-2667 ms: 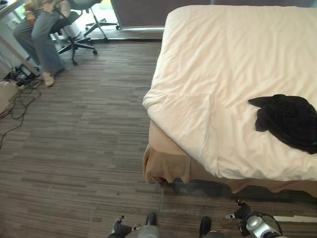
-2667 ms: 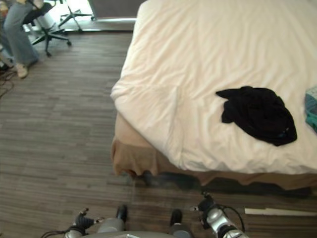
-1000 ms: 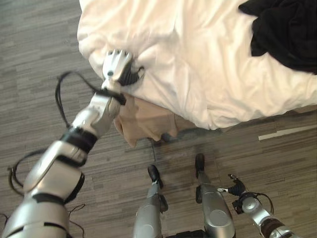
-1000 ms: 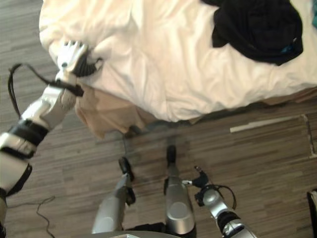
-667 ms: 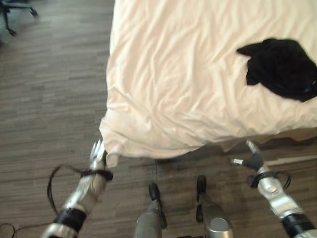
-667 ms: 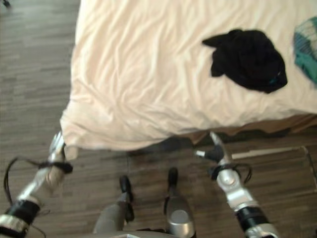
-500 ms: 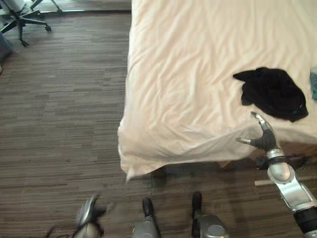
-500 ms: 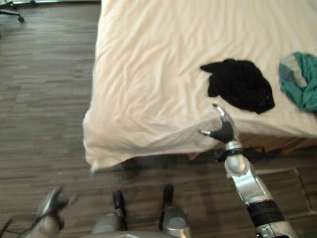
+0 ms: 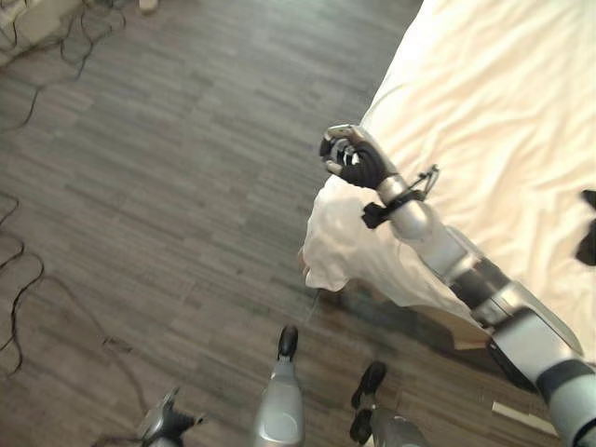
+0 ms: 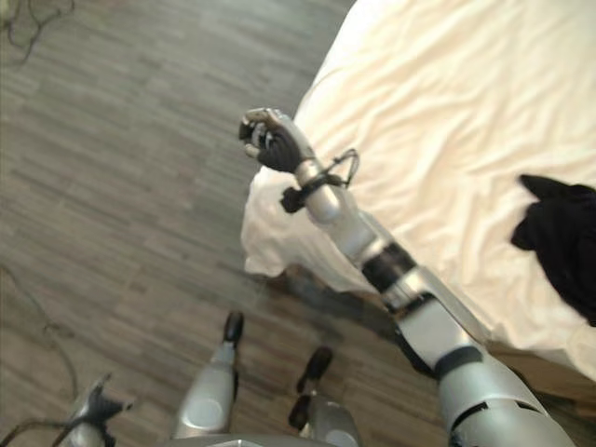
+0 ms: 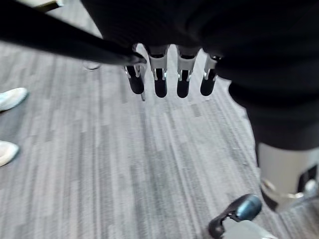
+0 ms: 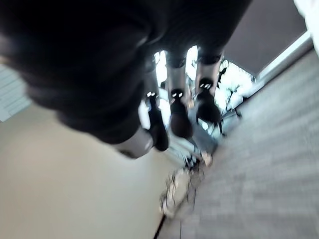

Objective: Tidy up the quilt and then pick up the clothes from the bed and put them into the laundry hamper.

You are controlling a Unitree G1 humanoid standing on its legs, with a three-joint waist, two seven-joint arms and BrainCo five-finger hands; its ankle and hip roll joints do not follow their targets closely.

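Note:
The cream quilt (image 9: 484,102) lies spread over the bed, and its near corner (image 9: 337,244) droops over the bed's edge toward the floor. A black garment (image 10: 562,244) rests on the quilt at the right. My right hand (image 9: 352,158) is raised just above that corner with its fingers curled, and I see no cloth in it. My left hand (image 9: 168,422) hangs low near the floor at the lower left, its fingers (image 11: 160,79) straight and holding nothing.
Grey wood-look floor (image 9: 168,186) stretches to the left of the bed. Loose cables (image 9: 37,33) lie at the far left. A person's light shoes (image 11: 10,98) stand on the floor in the left wrist view. A tan bed skirt (image 10: 535,365) shows under the quilt.
The camera has swung left, so the bed now sits at the right. My right hand has risen from the bed's foot edge to the quilt's corner and curled its fingers.

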